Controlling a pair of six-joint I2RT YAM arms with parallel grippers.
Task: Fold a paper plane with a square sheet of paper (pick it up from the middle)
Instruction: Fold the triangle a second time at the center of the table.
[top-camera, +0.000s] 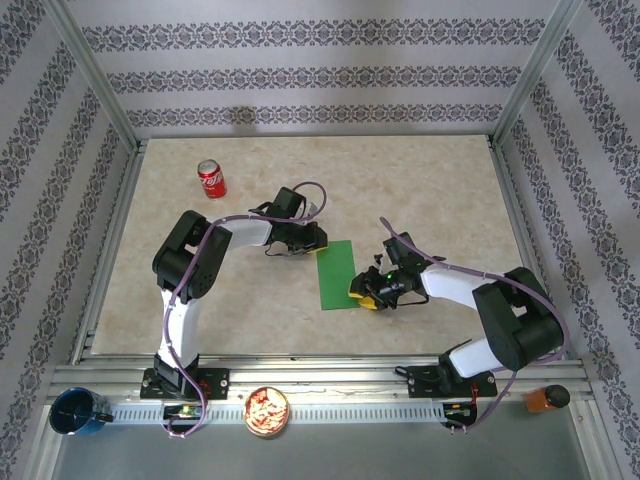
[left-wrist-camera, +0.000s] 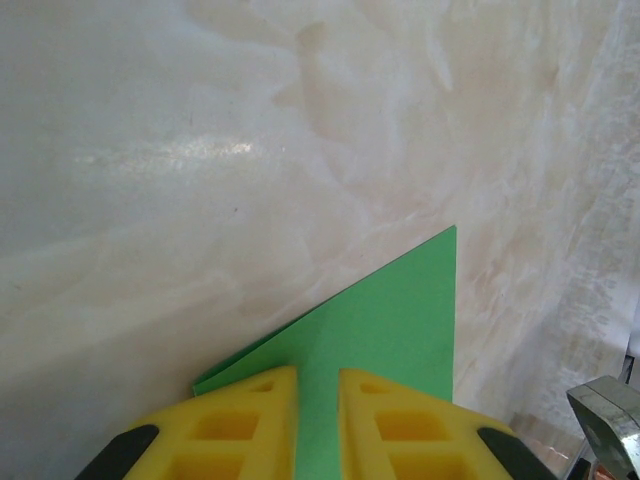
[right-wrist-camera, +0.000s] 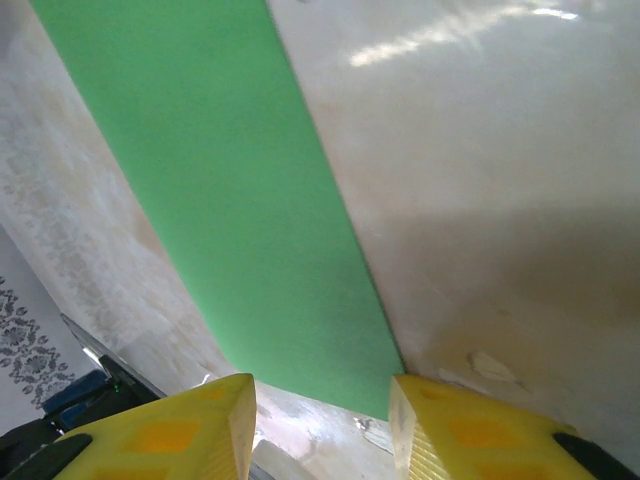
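The square sheet of paper (top-camera: 335, 275) lies flat on the table as a narrow bright green rectangle. My left gripper (top-camera: 310, 242) is down at its far left corner. In the left wrist view the paper (left-wrist-camera: 390, 320) runs under the left gripper (left-wrist-camera: 318, 400), whose yellow fingers (left-wrist-camera: 240, 420) stand a narrow gap apart with the green surface showing between them; a second layer peeks out at the paper's left edge. My right gripper (top-camera: 365, 293) sits at the near right corner. It is open, and in the right wrist view the paper (right-wrist-camera: 230, 180) ends just ahead of the right gripper (right-wrist-camera: 322, 420).
A red soda can (top-camera: 211, 178) stands at the far left of the table. Along the near rail sit a blue cup (top-camera: 75, 411), a bowl of snacks (top-camera: 267, 411) and an orange object (top-camera: 545, 398). Patterned walls close in the workspace.
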